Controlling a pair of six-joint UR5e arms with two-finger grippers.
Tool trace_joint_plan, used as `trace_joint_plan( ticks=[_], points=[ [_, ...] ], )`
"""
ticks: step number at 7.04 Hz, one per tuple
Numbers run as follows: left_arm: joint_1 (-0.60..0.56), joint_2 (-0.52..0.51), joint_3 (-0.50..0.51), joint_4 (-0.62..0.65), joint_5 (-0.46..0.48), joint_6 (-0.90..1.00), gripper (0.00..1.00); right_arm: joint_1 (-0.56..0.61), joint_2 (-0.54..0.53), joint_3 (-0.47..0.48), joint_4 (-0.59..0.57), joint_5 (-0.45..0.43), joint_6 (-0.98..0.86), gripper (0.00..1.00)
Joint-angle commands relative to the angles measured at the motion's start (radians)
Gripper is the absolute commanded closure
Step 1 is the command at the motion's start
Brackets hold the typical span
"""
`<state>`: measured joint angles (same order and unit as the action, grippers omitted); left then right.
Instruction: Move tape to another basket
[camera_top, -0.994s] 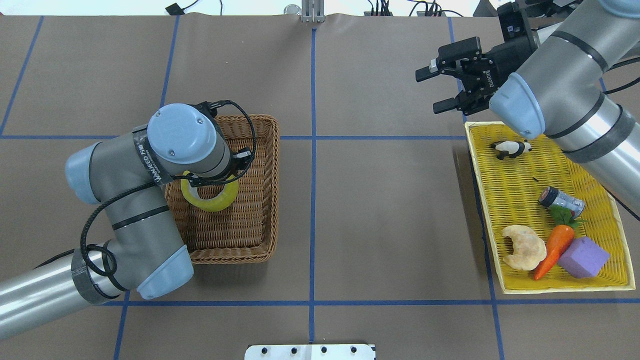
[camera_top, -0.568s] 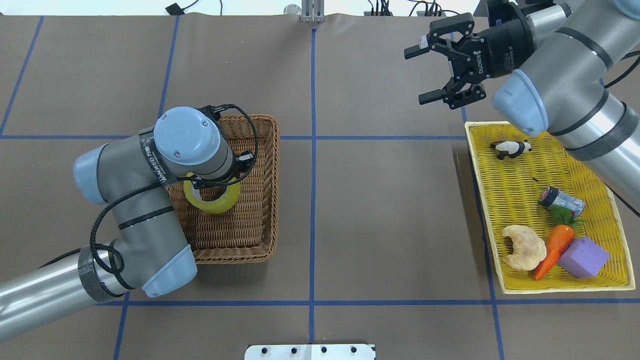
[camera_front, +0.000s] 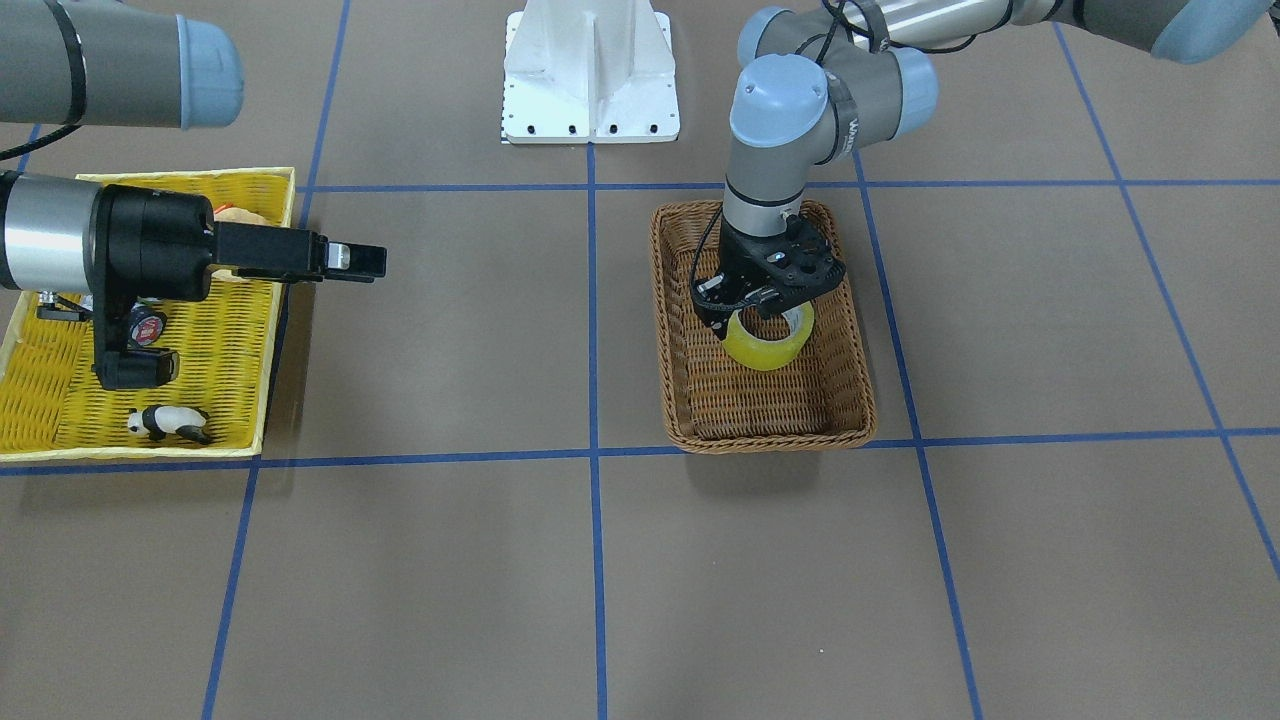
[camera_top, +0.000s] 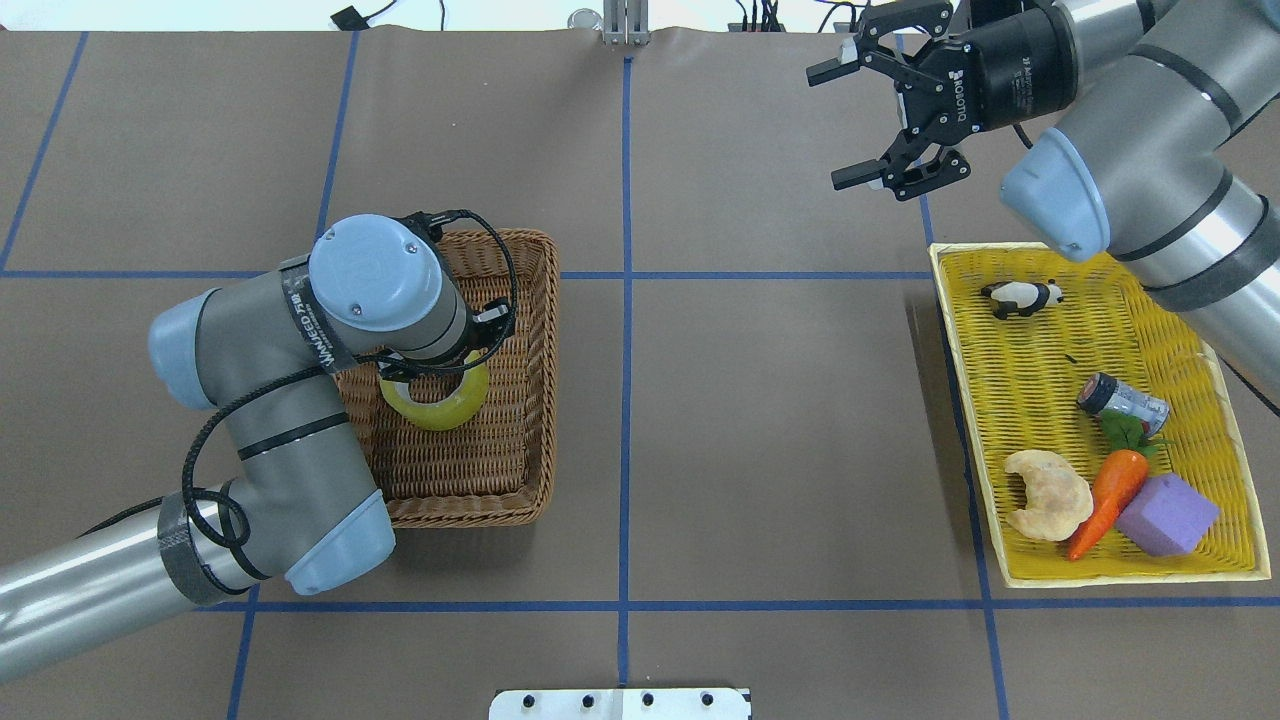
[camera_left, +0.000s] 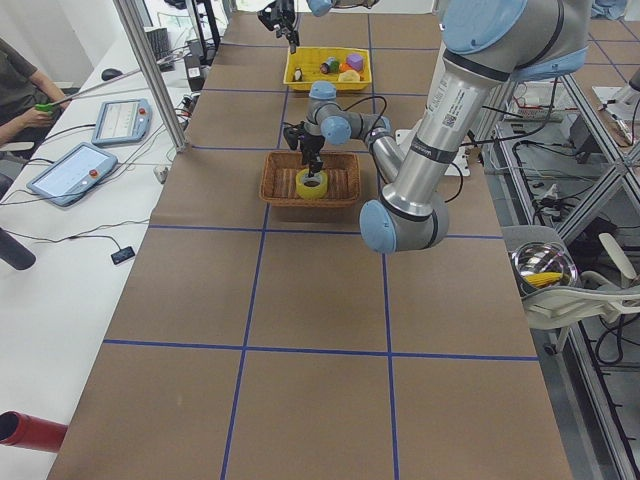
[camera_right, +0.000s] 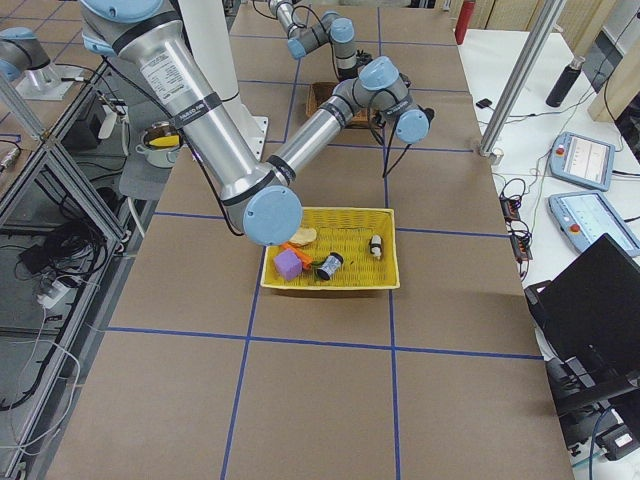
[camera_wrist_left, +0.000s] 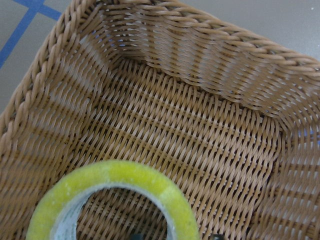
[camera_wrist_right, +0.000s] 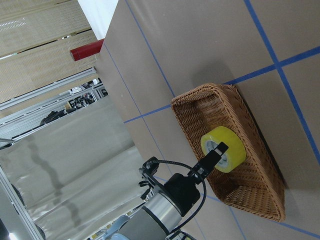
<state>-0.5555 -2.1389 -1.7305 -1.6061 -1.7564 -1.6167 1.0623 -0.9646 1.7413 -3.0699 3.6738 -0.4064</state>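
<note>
- Overhead exterior: the wrist hides your left gripper (camera_front: 748, 312); the tape (camera_top: 437, 412) peeks out beneath it, inside the basket (camera_top: 548, 400).
- Exterior front-facing reveals the release: jaws open around the roll's wall, one finger through the core, likely for control.
- Well to its right, your right gripper (camera_top: 836, 126) hangs spread, empty.

Concealed beneath the wrist housing (camera_top: 375, 272) in the overhead view: left gripper (camera_front: 748, 308), far arc of tape (camera_top: 437, 412), left wall of basket (camera_top: 535, 380). Cut off by the lower edge of the left wrist view: near half of the tape ring; fingertips all but out of frame. Masked by right gripper (camera_top: 835, 125) in the front-facing view: part of yellow tray (camera_front: 235, 395) contents; tray end cropped at frame edge. Too small to resolve in side views: finger contact on tape.
</note>
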Motion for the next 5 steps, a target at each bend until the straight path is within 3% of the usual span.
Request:
trace_joint_plan(
  ticks=[1,2,4,5],
  points=[
    [-0.003,-0.007,-0.014,0.000,0.000,0.014,0.02,0.033,-0.011,-0.032,0.213,-0.121,0.069,0.01],
    [-0.004,-0.009,-0.032,0.002,0.000,0.014,0.02,0.053,-0.006,-0.052,0.296,-0.247,0.075,0.00],
    [-0.009,-0.007,-0.058,0.006,0.000,0.015,0.02,0.091,-0.011,-0.055,0.397,-0.401,0.077,0.01],
    [-0.015,-0.006,-0.078,0.006,0.000,0.026,0.02,0.103,-0.022,-0.060,0.442,-0.431,0.078,0.02]
  ],
)
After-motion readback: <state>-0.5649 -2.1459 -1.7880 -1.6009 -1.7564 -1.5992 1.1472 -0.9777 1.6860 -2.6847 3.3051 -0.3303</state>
